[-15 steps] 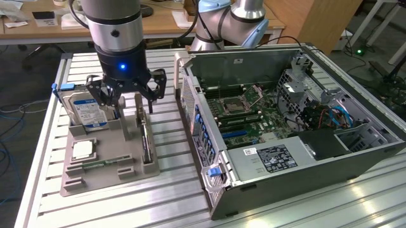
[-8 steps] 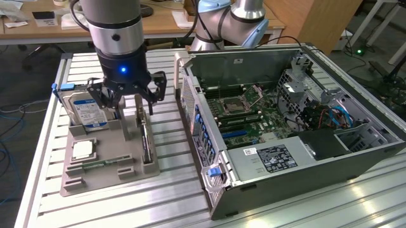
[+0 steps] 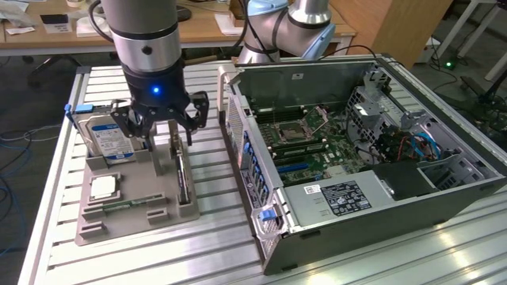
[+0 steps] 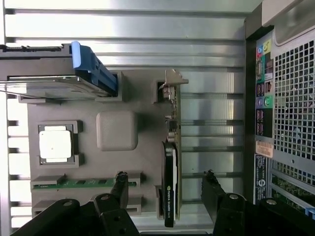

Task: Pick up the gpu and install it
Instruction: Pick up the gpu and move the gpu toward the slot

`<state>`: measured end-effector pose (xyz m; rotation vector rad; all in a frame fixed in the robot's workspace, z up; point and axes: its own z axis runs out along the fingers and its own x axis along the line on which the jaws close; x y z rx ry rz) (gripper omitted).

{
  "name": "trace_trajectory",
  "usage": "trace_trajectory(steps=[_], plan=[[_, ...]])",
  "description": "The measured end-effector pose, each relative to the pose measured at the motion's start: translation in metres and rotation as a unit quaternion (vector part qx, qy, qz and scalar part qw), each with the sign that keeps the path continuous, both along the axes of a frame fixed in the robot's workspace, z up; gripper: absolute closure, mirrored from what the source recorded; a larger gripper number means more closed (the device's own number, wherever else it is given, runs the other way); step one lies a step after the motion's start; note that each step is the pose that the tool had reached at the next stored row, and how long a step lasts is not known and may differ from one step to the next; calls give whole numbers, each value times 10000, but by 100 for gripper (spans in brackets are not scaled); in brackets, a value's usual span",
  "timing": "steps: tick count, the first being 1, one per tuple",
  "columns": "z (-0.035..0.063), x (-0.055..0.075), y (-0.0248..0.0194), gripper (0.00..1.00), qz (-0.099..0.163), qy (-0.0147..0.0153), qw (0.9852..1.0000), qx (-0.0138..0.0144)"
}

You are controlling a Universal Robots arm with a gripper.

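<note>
exterior view, gripper: the gripper [image 3: 166, 138] hangs with its jaws spread wide and nothing in them, low over the far end of the gpu [image 3: 183, 175].
exterior view, gpu: it stands on edge in the grey tray [image 3: 135, 228], a thin dark slab on the tray's side nearest the computer case [image 3: 357, 148], which lies open to the exterior view's right.
exterior view, risk: the case wall is near the tray, so i judge that a wide swing with the card could knock it against the wall.
exterior view, count: one gpu, one hard drive [image 3: 107, 139], one processor chip [image 3: 103, 187], one memory stick [image 3: 127, 205], one tray, one case, one slatted table [image 3: 198, 255].
wrist view, gripper: the gripper [image 4: 165, 174] is released, with one fingertip [image 4: 120, 178] on either side of the gpu [image 4: 170, 187] and apart from it.
wrist view, gpu: it is edge-on, the black cooler facing the memory stick [image 4: 78, 183] and the green board facing the case [image 4: 290, 98]. a metal bracket sits at one end.
wrist view, risk: one finger hovers by the end of the memory stick's slot, so a low close may catch the stick or the tray [image 4: 142, 162]. an off-centre squeeze could tilt the thin card in its holder or let it slip.
wrist view, count: two fingers, one gpu, one memory stick, one processor chip [image 4: 55, 144], one hard drive [image 4: 49, 78].
</note>
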<state>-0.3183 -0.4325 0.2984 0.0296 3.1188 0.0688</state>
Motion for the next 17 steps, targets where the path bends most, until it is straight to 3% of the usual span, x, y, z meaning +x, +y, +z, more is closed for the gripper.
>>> trace_trajectory(steps=[6,17], plan=[[-43,0,-22,29,2,-1,10000,0],[-147,2,-25,29,3,1,10000,0]])
